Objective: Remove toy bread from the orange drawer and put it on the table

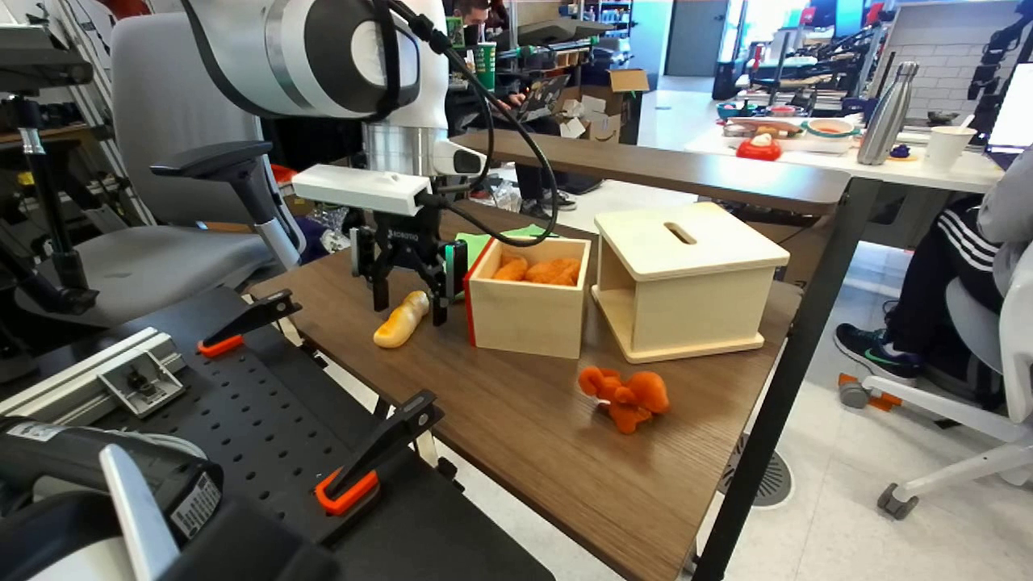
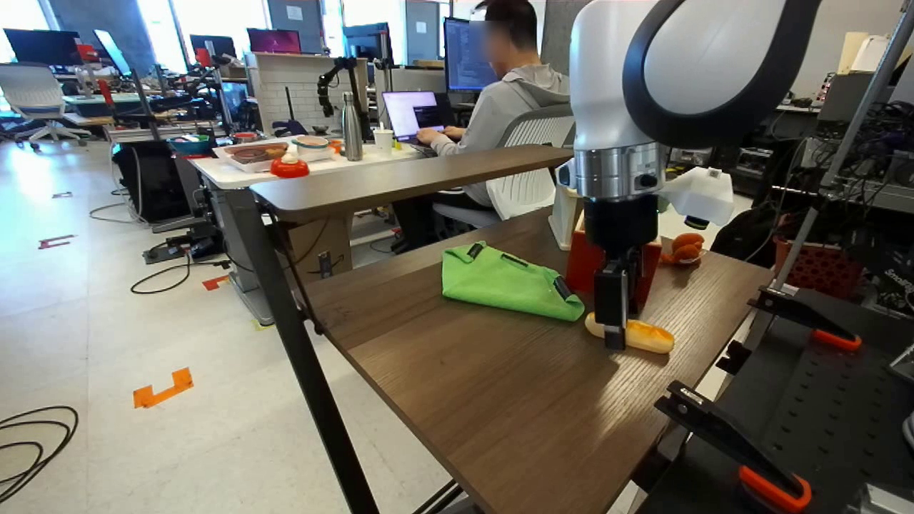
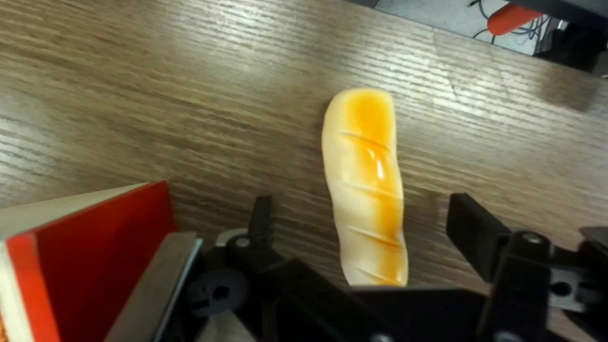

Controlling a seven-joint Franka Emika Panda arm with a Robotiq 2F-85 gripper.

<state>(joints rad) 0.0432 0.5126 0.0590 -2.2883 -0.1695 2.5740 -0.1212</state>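
Observation:
The toy bread (image 1: 401, 320) is a small elongated yellow-orange loaf lying on the brown table (image 1: 516, 452). It also shows in an exterior view (image 2: 648, 335) and in the wrist view (image 3: 368, 190). My gripper (image 1: 410, 311) is open and points down, with its fingers on either side of the bread and a gap on each side in the wrist view (image 3: 360, 211). The gripper partly covers the bread in an exterior view (image 2: 615, 337). The orange drawer (image 1: 529, 319) stands beside the gripper, with lumpy orange things inside; its red face shows in the wrist view (image 3: 109, 247).
A larger pale-wood box (image 1: 694, 282) with a slotted top stands beside the drawer. A lumpy bright-orange toy (image 1: 625, 397) lies in front of them. A green cloth (image 2: 507, 282) lies near the drawer's red face. A black perforated board with clamps (image 1: 387, 436) adjoins the table edge.

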